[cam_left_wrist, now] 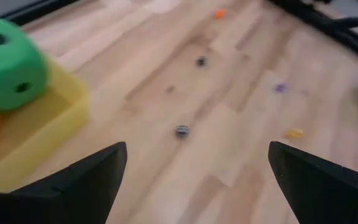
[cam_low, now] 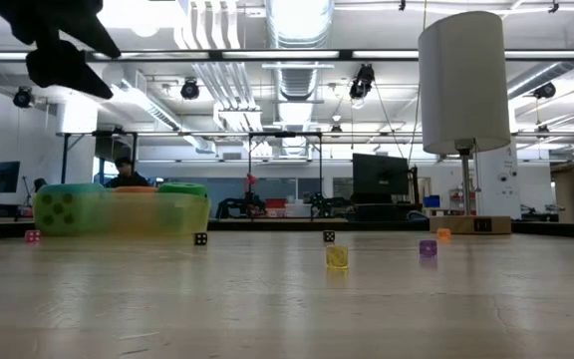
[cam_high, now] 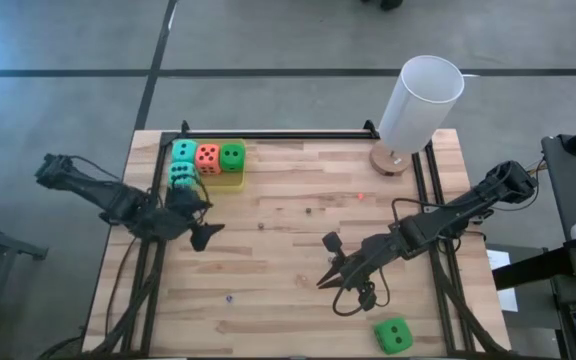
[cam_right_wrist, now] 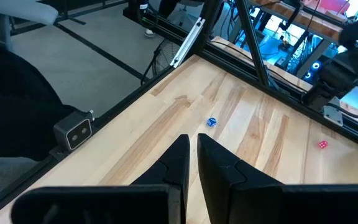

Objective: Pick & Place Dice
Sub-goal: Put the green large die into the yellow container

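Dice in tray: you have four of the five placed; a teal die [cam_high: 184,151], an orange-red die [cam_high: 208,158] and a green die [cam_high: 232,156] sit in a row in the yellow tray [cam_high: 230,181] at the table's far left corner, with a second teal die [cam_high: 181,174] just in front of the first.
Die left out: the last green die [cam_high: 393,335] lies alone near the front edge on the right side, well apart from the tray.
Left gripper [cam_high: 200,236]: hangs just in front of the tray; its wrist view shows the fingers spread wide and holding nothing.
Right gripper [cam_high: 325,281]: over mid-table, between the tray and the stray die, pointing away from that die; its fingers are pressed together and empty.
Clutter: several tiny dice are scattered on the boards; a white lamp [cam_high: 418,108] stands at the far right.
Step in hand: by my reading, you are between picks, one die to go.
Next move: you should swing the right arm back toward the front edge, part its fingers, come down over the green die and pinch it gently, since it looks soft; then carry it across to the tray.
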